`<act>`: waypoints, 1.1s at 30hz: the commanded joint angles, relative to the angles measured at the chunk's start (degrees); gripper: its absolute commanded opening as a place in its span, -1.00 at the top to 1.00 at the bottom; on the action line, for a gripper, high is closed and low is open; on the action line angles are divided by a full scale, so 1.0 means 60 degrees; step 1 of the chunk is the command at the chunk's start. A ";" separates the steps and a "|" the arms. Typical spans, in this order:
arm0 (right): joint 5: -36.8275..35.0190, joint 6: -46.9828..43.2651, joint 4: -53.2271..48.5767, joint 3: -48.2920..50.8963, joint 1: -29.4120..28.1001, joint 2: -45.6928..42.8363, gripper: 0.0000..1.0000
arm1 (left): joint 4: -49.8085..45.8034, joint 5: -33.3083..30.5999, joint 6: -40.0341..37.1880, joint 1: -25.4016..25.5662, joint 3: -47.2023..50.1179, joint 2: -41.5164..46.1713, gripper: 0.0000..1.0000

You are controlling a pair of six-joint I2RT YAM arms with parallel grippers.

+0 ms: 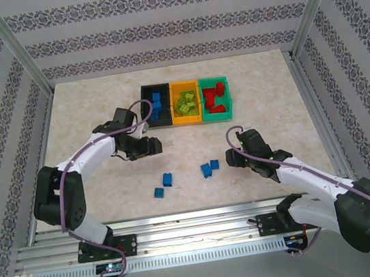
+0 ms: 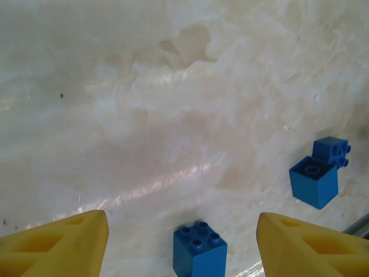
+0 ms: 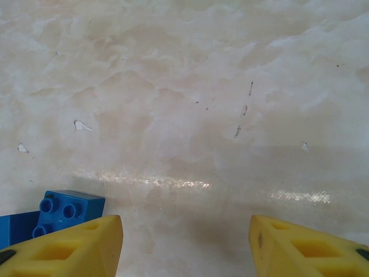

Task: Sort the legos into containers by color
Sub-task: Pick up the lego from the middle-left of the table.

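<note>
Four blue bricks [image 1: 167, 179] lie on open table [image 1: 85, 111] nearside of the bins [image 1: 188, 119], clear of its edges. The left claw [image 1: 153, 145] and right claw [image 1: 231, 156] hang spread, empty.

- Looks like a robot test cell in a lab: the wall panels [image 1: 156, 29] are patterned wallpaper sheets set inside bare aluminium posts [image 1: 25, 57].
- A marble-look tabletop [image 1: 85, 118] sits boxed in by that frame.
- The left arm [image 1: 84, 156] and right arm [image 1: 308, 178] are bolted to a slotted metal rail [image 1: 199, 236] at the near edge.
</note>
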State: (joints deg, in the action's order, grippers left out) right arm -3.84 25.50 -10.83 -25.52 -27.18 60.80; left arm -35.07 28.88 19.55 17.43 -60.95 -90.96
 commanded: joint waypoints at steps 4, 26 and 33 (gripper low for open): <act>-0.0221 -0.0075 0.0061 -0.0196 -0.0114 -0.0034 -0.21 | -0.0332 -0.0722 0.0002 0.0813 0.0308 0.0315 -0.38; -0.0191 -0.0090 0.0072 -0.0248 -0.0158 0.0093 -0.20 | -0.1283 -0.3027 0.0343 0.3477 0.0578 -0.0385 -0.30; -0.0183 -0.0089 0.0074 -0.0257 -0.0172 0.0121 -0.21 | -0.1438 -0.3552 0.0506 0.4042 0.0331 -0.0846 -0.24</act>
State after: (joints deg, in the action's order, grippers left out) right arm -4.03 25.50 -10.83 -25.52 -27.64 61.25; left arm -40.49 10.74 21.34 40.18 -58.00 -94.78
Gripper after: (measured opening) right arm 0.603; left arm 0.627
